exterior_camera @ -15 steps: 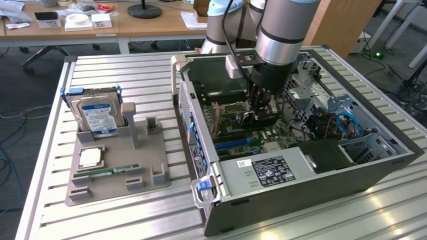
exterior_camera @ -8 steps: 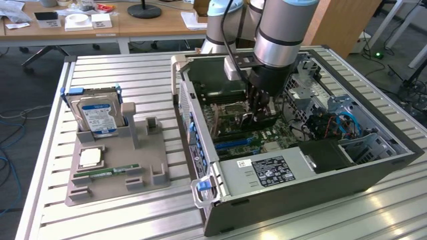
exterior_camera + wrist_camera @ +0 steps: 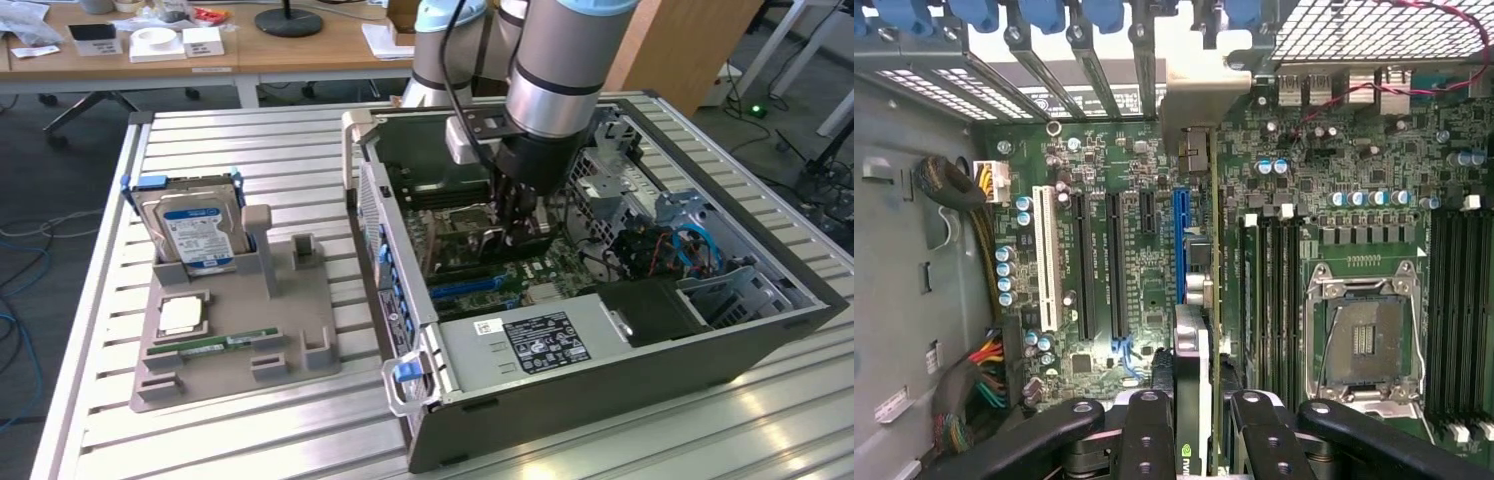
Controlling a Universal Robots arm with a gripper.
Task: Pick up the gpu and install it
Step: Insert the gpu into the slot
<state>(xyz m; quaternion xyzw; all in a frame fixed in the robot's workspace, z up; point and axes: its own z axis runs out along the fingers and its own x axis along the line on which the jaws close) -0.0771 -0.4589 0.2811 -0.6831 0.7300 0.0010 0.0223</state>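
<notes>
- The gripper [image 3: 1194,425] clamps the gpu [image 3: 1192,350] by its two faces, jaws about a third open.
- The gpu stands edge-on over the motherboard [image 3: 1124,180], just beside the blue slot [image 3: 1179,250].
- Both are inside the open computer case [image 3: 747,330] on the slatted table [image 3: 267,440].

Open case [image 3: 601,395] leaves room above the motherboard [image 3: 1144,170]; power supply [image 3: 527,340], cables [image 3: 683,250] flank it
</notes>
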